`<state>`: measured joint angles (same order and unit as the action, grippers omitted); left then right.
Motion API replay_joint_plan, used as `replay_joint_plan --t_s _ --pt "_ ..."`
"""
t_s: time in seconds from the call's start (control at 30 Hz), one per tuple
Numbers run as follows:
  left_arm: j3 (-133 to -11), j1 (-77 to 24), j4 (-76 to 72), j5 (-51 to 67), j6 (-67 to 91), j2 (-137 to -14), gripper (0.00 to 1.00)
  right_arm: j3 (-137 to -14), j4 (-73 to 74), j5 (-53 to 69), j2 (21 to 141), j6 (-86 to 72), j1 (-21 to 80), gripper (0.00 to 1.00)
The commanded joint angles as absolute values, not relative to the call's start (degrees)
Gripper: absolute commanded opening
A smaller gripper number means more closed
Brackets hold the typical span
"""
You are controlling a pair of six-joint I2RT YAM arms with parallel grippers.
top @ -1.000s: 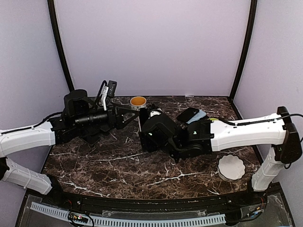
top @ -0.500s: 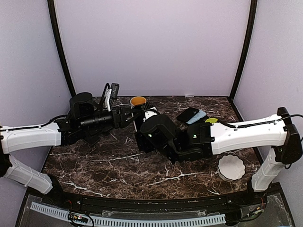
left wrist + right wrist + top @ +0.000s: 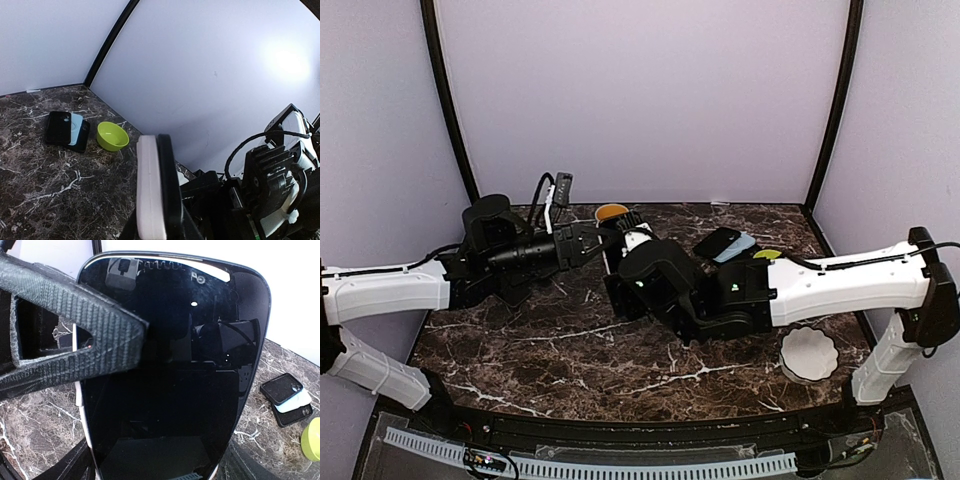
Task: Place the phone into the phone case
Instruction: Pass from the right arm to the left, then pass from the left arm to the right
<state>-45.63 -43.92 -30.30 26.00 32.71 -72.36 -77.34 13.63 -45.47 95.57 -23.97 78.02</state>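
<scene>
Overhead, the dark marbled surface (image 3: 570, 350) has both arms reaching to its back middle, where they meet above it. The right hand (image 3: 623, 250) holds the phone (image 3: 170, 380) between its fingers, the black screen facing its camera. The left hand (image 3: 603, 238) is clamped on the same phone, one ribbed finger (image 3: 75, 340) lying across the glass. The phone case (image 3: 725, 243), a white one, is held at the phone's back; spare cases, dark and pale blue, lie stacked at the back right, well apart from the phone. A white scalloped dish (image 3: 809, 353) sits near the right arm's base. A green bowl (image 3: 112, 136) sits just beside the spare cases, and an orange cup (image 3: 612, 212) stands behind the hands.

Black-screened phone (image 3: 170, 390) stands upright aloft; dark spare case (image 3: 59, 127) lies flat
</scene>
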Motion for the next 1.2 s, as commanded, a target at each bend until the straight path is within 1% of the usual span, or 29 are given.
replay_joint_plan --t_s 0.0,0.07,0.13,0.17,0.27,0.3,0.37,0.43,0.53,0.57,0.6,0.7,0.9,0.93,1.0,1.07,1.17 --pt "-44.4 -44.9 -33.2 30.7 31.6 -71.4 0.08 -77.2 7.4 -47.2 91.8 -22.4 78.5 0.40" --pt "-44.2 -44.8 -32.8 31.1 30.8 -71.4 0.02 -75.7 6.3 -46.5 90.7 -22.2 78.5 0.43" --pt "-44.3 -45.0 -32.1 31.5 29.9 -71.4 0.00 -73.7 4.8 -45.0 89.1 -21.1 78.5 0.51" --pt "-44.5 -45.0 -31.7 31.8 29.0 -71.1 0.00 -73.0 4.4 -43.3 88.3 -20.2 78.4 0.59" --pt "-45.0 -45.2 -31.4 33.7 26.3 -70.0 0.00 -72.1 5.7 -36.4 85.3 -16.8 77.9 0.91" --pt "-45.2 -45.2 -31.4 34.3 24.6 -69.1 0.00 -71.8 7.1 -33.7 84.1 -16.0 77.6 0.97" --pt "-45.5 -45.2 -31.3 36.5 21.6 -67.5 0.00 -70.4 9.4 -26.7 81.0 -13.7 76.5 0.98" --pt "-45.9 -45.3 -31.2 39.9 18.3 -65.8 0.00 -67.9 10.3 -15.9 77.0 -11.3 74.8 0.98" --pt "-45.9 -45.6 -31.0 46.7 13.6 -63.9 0.00 -64.7 7.4 -1.5 71.2 -9.4 71.6 0.99" --pt "-45.9 -45.7 -30.8 47.5 11.6 -63.1 0.00 -64.4 6.4 2.0 69.8 -9.0 71.0 0.98" --pt "-45.8 -45.8 -30.7 48.9 10.7 -62.8 0.00 -64.2 5.6 3.8 68.8 -8.5 70.6 0.94" --pt "-45.8 -46.2 -30.5 50.3 7.4 -61.7 0.00 -64.1 2.6 5.9 67.5 -6.9 70.0 0.80" --pt "-47.3 -47.2 -29.0 50.5 5.0 -61.9 0.00 -69.0 3.0 13.4 71.8 -5.1 69.2 0.61" --pt "-47.6 -47.3 -28.7 50.3 4.8 -61.9 0.00 -69.3 3.2 13.8 72.4 -4.9 69.1 0.60" --pt "-47.8 -47.5 -28.5 50.2 4.6 -62.0 0.00 -69.5 3.1 14.0 72.9 -5.1 68.9 0.55" --pt "-48.1 -47.7 -28.0 50.3 4.1 -62.2 0.00 -69.3 2.3 13.9 73.1 -5.4 68.7 0.44" --pt "-48.3 -47.9 -27.7 50.3 4.0 -62.4 0.00 -69.4 2.0 14.1 74.0 -6.0 68.4 0.18"
